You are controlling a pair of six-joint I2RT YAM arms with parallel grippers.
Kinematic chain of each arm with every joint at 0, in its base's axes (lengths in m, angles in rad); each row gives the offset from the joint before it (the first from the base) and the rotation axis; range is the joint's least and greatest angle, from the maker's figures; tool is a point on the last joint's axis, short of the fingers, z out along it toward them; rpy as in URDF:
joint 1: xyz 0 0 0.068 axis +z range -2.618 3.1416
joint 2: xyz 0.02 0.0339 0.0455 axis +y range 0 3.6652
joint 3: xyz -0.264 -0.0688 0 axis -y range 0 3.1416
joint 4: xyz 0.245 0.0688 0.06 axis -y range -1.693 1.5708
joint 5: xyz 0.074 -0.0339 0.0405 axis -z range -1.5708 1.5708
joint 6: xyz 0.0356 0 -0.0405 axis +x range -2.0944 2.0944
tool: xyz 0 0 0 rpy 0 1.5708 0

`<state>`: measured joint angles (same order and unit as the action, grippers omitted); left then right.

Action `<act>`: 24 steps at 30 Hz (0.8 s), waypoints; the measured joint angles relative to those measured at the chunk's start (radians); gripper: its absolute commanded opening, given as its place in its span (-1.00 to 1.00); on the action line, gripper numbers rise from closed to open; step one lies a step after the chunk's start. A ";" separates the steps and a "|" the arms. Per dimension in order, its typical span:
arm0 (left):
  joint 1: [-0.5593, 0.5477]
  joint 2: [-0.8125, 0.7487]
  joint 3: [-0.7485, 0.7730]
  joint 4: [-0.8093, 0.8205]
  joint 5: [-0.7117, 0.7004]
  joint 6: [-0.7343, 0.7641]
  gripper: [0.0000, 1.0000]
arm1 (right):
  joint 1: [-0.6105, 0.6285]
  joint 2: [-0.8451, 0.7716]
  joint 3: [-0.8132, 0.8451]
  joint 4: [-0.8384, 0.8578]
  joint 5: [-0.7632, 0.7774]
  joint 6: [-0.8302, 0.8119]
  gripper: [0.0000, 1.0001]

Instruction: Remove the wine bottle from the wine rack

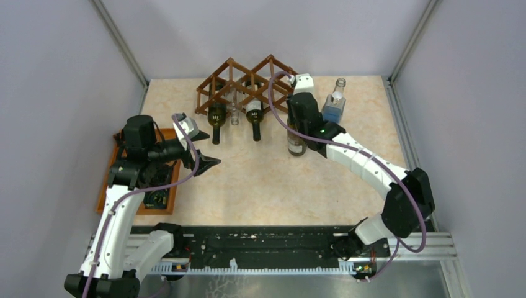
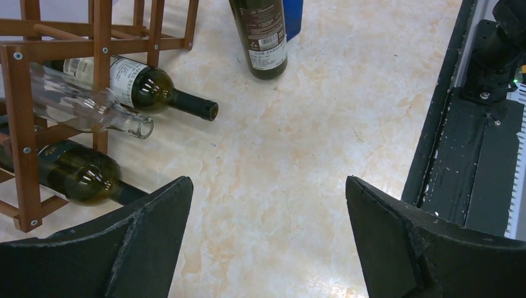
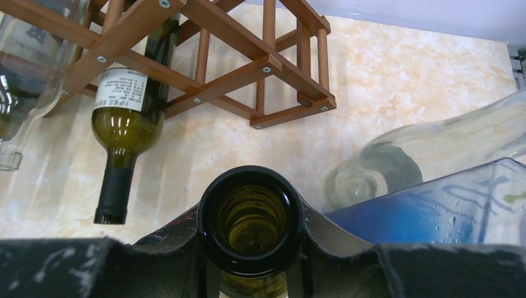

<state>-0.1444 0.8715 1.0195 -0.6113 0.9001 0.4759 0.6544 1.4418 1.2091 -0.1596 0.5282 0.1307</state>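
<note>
The wooden lattice wine rack stands at the back of the table. A dark green wine bottle stands upright just right of the rack and outside it, its base down at the tabletop. My right gripper is shut on this bottle's neck, and the open mouth shows between the fingers. My left gripper hangs open over bare table in front of the rack's left end, holding nothing.
Two dark green bottles and a clear one lie in the rack, necks pointing forward. A clear bottle with blue liquid stands right beside the held bottle. An orange-brown tray sits at the left edge.
</note>
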 measured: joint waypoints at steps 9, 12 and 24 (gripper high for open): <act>0.000 0.000 -0.003 0.006 0.000 0.011 0.97 | -0.043 0.044 0.003 0.023 0.002 0.002 -1.00; 0.000 -0.002 -0.009 0.007 -0.001 0.013 0.97 | -0.055 0.064 0.015 0.037 0.004 0.003 -1.00; 0.000 -0.011 -0.020 0.007 -0.003 0.019 0.97 | -0.088 0.121 0.064 0.062 0.000 0.011 -1.00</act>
<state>-0.1444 0.8600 0.9993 -0.6041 0.8974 0.4950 0.5667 1.5631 1.2732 -0.0978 0.5285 0.1417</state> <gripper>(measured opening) 0.987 0.324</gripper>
